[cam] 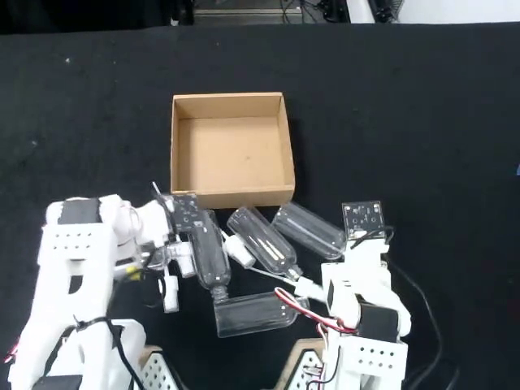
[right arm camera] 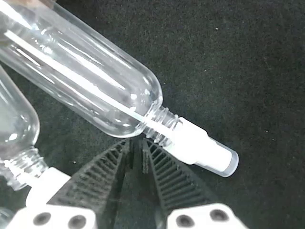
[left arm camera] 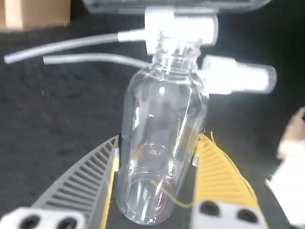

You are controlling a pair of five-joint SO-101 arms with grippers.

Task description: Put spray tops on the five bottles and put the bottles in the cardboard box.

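your left gripper (left arm camera: 158, 143) is clamped on a clear plastic bottle (left arm camera: 162, 105). its neck is open, with no top, and it stays outside the brown cardboard box (cam: 231, 150), near the box's front wall. your right gripper (right arm camera: 138, 145) has its black fingers pressed together on nothing, just beside the neck of a second clear bottle (right arm camera: 81, 81). this one carries a white spray top (right arm camera: 200, 145) and lies on the black table (cam: 406, 122).
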